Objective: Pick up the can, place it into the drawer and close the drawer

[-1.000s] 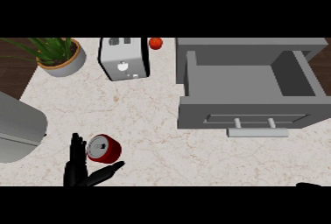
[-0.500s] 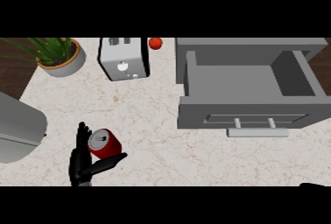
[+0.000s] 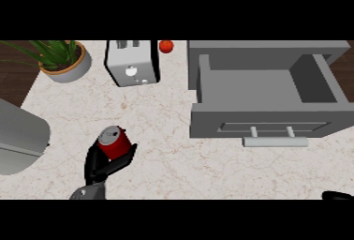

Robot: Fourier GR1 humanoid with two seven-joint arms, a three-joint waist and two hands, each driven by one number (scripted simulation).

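Left hand (image 3: 101, 165) has its fingers curled round the red can (image 3: 113, 142) — that's well to the left of the open drawer (image 3: 266, 89), down from the toaster (image 3: 132, 63). Right hand (image 3: 339, 196) barely peeks in below the drawer — can't tell its fingers.

Bright, even light falls on the pale tabletop (image 3: 180, 117), with only soft shade inside the open drawer (image 3: 262, 89) and no glare.
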